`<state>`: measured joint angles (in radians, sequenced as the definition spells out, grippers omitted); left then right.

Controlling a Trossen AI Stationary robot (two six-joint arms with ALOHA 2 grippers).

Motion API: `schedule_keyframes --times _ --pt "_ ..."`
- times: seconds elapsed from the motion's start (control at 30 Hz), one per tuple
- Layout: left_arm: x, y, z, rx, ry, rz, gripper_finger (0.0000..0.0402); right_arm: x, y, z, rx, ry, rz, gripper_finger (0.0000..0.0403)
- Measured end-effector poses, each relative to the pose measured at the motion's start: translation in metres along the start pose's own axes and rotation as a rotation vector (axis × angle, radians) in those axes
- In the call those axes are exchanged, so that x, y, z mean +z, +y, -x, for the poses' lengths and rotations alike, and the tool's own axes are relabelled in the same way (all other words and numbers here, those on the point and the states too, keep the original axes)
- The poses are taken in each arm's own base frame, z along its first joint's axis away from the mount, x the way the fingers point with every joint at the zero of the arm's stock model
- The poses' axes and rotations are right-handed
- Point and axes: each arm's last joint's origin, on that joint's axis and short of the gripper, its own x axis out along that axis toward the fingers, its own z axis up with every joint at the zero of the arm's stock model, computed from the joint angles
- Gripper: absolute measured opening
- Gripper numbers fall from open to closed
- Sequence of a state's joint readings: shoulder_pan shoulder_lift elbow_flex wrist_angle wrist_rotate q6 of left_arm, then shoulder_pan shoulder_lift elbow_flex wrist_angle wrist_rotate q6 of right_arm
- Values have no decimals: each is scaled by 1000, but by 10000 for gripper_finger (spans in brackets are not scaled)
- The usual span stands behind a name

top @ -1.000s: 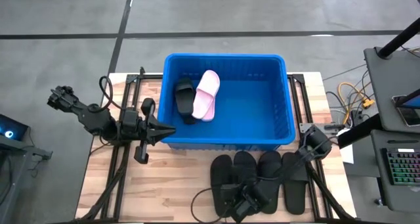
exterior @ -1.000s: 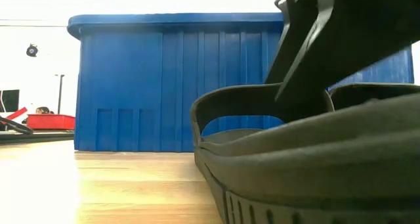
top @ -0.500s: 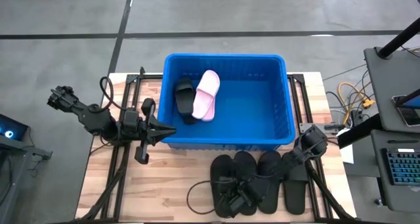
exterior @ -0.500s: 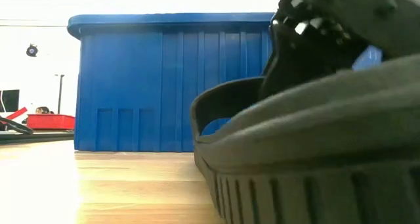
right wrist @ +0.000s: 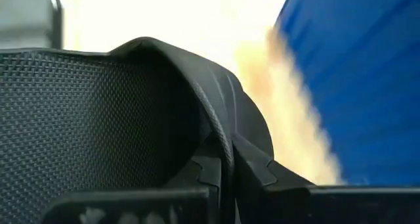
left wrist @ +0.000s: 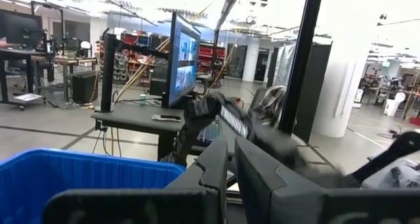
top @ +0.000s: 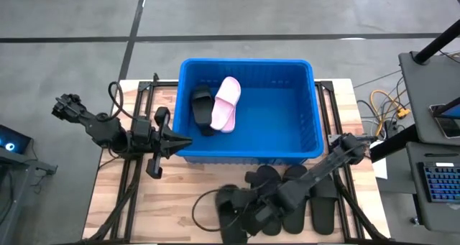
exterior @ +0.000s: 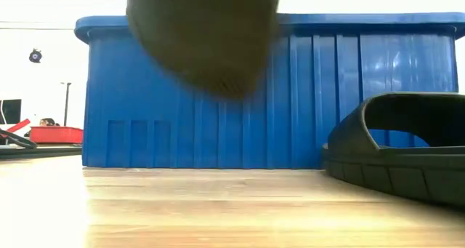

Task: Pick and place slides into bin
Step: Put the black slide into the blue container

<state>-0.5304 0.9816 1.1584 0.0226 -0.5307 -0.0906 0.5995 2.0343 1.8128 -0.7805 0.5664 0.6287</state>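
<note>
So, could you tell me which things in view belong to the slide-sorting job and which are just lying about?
Part of the job:
- blue bin
- black slide and pink slide inside it
- black slides on the table
- lifted black slide, clamped in the right gripper
- left gripper, shut beside the bin

Just lying about:
- keyboard
- cables
- red tray

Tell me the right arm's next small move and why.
Probably lift and carry toward the bin. The right gripper is shut on a black slide, already raised off the table in the low view, while the bin's front wall stands between them.
</note>
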Motion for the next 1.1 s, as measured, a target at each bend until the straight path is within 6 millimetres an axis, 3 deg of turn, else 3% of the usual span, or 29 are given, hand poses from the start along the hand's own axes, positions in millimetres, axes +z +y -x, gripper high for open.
schedule_keyframes --times 0.2,0.3,0.4,0.53,0.67,0.83,1.1 --pt "-5 -2 -4 2 21 -7 15 68 -23 75 -136 -319 100 10" --pt "-6 -2 -5 2 24 -7 15 90 -44 108 -205 -401 153 10" --pt "-6 -3 -5 -1 25 -7 15 106 -66 133 -235 -444 168 11" --pt "-5 -3 -5 -4 21 -4 15 114 -100 152 -284 -432 151 12" --pt "-3 -3 -4 -6 7 6 15 109 -133 154 -355 -342 133 12" --pt "-4 -3 -5 -7 5 14 15 99 -170 141 -485 -147 154 12" --pt "-2 -2 -4 -4 -2 13 15 77 -207 92 -633 123 256 13"
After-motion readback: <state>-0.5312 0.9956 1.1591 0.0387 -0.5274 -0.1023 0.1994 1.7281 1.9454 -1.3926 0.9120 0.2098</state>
